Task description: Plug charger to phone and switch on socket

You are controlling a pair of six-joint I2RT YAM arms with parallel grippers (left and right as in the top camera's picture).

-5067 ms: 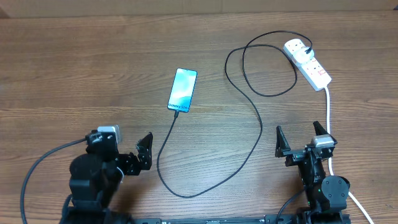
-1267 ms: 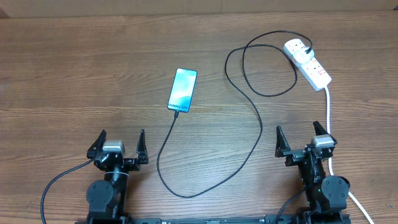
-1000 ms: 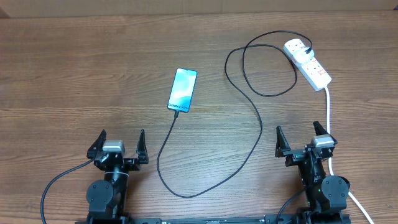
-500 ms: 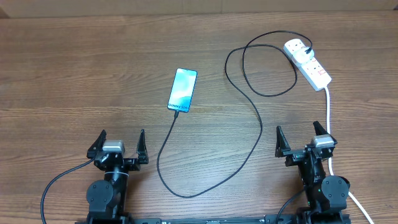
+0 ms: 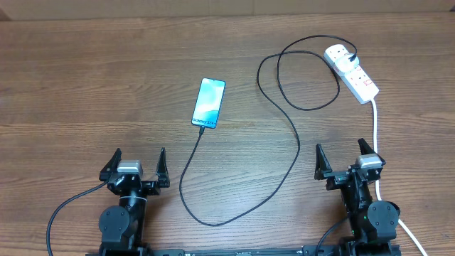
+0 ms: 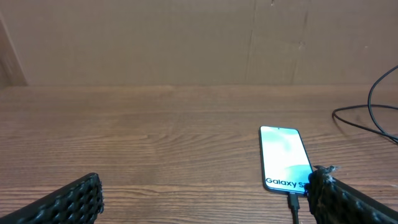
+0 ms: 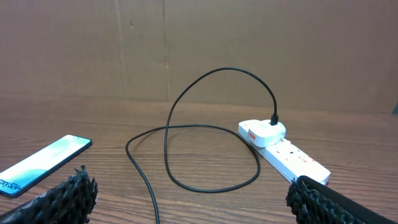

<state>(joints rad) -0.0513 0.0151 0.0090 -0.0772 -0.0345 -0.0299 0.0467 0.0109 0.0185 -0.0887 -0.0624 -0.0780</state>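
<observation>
Phone [image 5: 209, 103] lies flat and face up on the wooden tabletop [image 5: 85, 85], a little left of the middle. Its long axis runs near to far, with the far end leaning slightly to the right. It is a slim rectangle with a black rim and a lit blue-cyan screen. In the left wrist view, dark lettering beginning "Galaxy S" shows along the near end of the screen.

The charger [image 5: 295, 153] is a thin black cable. Its small connector [image 5: 202, 129] sits in the middle of the phone's near short edge. From there the cable runs toward the near edge, bends through a rounded U, climbs far and right, then makes a wide loop just left of the socket [image 5: 352, 72]. Its other end goes down into a white block [image 5: 340, 55] seated on the far end of the socket.

The socket is a white oblong strip at the far right, its long axis slanting from far left to near right. A red mark [image 5: 368, 82] shows toward its near end; how the switch stands is too small to tell. A thick white cord [image 5: 375, 124] leaves that near end and runs toward the near edge, passing just right of the right hand [image 5: 346, 159].

Both hands sit at the near edge with fingers pointing far. The left hand [image 5: 135, 165] is spread wide and empty, near and left of the phone and well apart from it. The right hand is also spread wide, holding nothing.
</observation>
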